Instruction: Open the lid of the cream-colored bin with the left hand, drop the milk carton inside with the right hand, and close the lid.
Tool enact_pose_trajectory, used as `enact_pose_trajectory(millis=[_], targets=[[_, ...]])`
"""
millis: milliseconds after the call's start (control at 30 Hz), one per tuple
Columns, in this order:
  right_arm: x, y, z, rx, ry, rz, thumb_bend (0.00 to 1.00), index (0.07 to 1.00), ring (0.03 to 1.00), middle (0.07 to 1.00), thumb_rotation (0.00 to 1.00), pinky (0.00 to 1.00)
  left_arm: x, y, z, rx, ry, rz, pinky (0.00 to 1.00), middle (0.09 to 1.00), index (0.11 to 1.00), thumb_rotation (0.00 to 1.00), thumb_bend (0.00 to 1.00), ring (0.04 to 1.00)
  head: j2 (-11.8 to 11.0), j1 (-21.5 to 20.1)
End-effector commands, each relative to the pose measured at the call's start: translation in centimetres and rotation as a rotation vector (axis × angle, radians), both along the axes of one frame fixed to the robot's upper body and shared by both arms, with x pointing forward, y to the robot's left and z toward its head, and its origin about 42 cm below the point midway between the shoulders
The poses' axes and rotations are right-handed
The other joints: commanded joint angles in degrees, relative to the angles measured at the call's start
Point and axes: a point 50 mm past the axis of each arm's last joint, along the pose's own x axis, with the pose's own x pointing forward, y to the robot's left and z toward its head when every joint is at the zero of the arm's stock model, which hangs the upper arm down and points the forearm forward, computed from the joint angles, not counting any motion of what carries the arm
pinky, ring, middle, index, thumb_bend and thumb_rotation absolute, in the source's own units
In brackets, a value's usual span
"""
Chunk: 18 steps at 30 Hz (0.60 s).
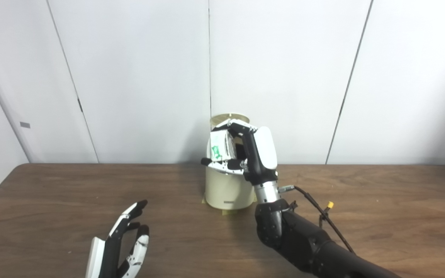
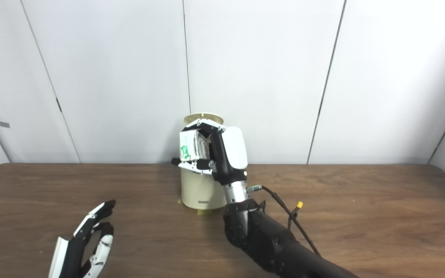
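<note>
The cream-colored bin [image 1: 226, 193] stands at the far middle of the table with its lid [image 1: 230, 117] tipped up behind the opening. My right hand [image 1: 251, 150] is shut on the white and green milk carton [image 1: 221, 146] and holds it over the bin's open top. The carton also shows in the right eye view [image 2: 191, 146]. My left hand [image 1: 124, 243] is open and empty, low over the table at the front left, well apart from the bin.
The wooden table [image 1: 381, 216] runs wall to wall under white panels. A black cable with a yellow connector [image 1: 330, 204] hangs off my right forearm over the table, right of the bin.
</note>
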Motion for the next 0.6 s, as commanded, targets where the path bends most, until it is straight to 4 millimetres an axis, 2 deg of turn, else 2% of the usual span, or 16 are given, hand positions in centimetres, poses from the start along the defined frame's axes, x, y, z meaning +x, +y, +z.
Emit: enact_pose_trajectory(millis=[0,267,567], targets=[[1.18,0.53,3.49,0.034,-0.08,0.016,0.5,0.439,0.469,0.535,0.0,0.38,-3.12,-1.07,-1.92,-0.038,0.062,0.021,0.76,0.858,0.844,0.75,0.31,0.842,0.07,-0.01],[1.65,0.35,4.1,0.047,-0.076,0.003,0.5,0.436,0.475,0.53,0.0,0.39,-3.19,-0.94,-2.03,-0.028,0.062,0.023,0.75,0.856,0.842,0.75,0.32,0.835,0.2,-0.01],[1.73,0.26,3.81,0.049,-0.054,-0.001,0.5,0.436,0.475,0.533,0.0,0.39,-3.33,-0.91,-2.03,-0.021,0.073,0.024,0.76,0.858,0.844,0.76,0.31,0.84,0.34,0.02]])
